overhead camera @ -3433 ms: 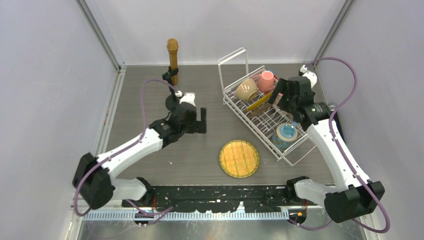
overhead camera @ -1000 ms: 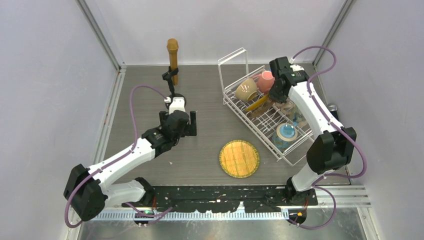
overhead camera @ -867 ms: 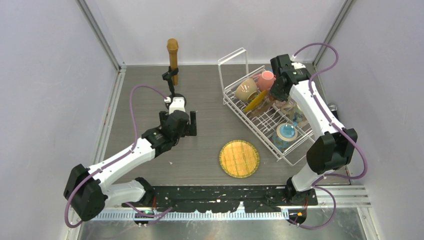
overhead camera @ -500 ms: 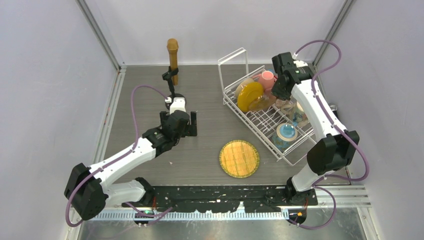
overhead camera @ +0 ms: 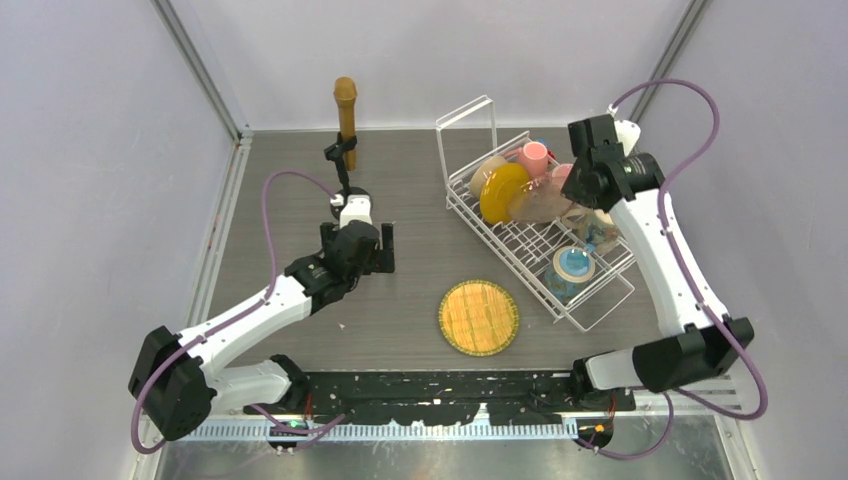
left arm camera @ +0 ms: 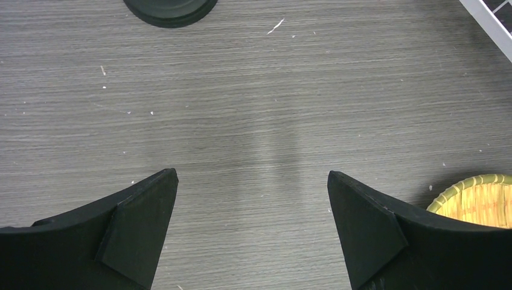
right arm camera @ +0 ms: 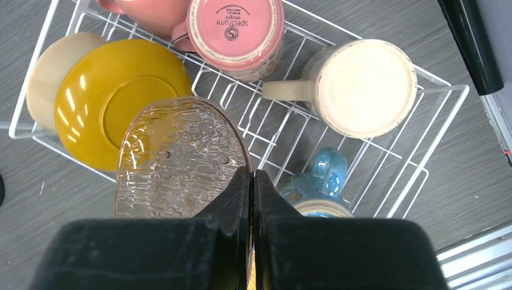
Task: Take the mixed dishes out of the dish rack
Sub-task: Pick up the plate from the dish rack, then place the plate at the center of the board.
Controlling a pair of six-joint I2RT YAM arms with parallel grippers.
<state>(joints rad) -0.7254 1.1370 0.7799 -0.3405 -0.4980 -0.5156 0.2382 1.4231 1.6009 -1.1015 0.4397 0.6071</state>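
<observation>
Since a second earlier the right fingers (right arm camera: 232, 211), clenched on a clear glass plate (right arm camera: 175, 157), had lifted it above the dish rack (overhead camera: 520, 245) at upper right; the left fingers (left arm camera: 139, 223) hung released; the pink mug (right arm camera: 235, 30) remained racked.

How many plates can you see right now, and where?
3. A woven plate lies on the table near the rack. A yellow plate stands in the rack. A clear plate is pinched in the right gripper. The right arm hides part of the rack.
</observation>
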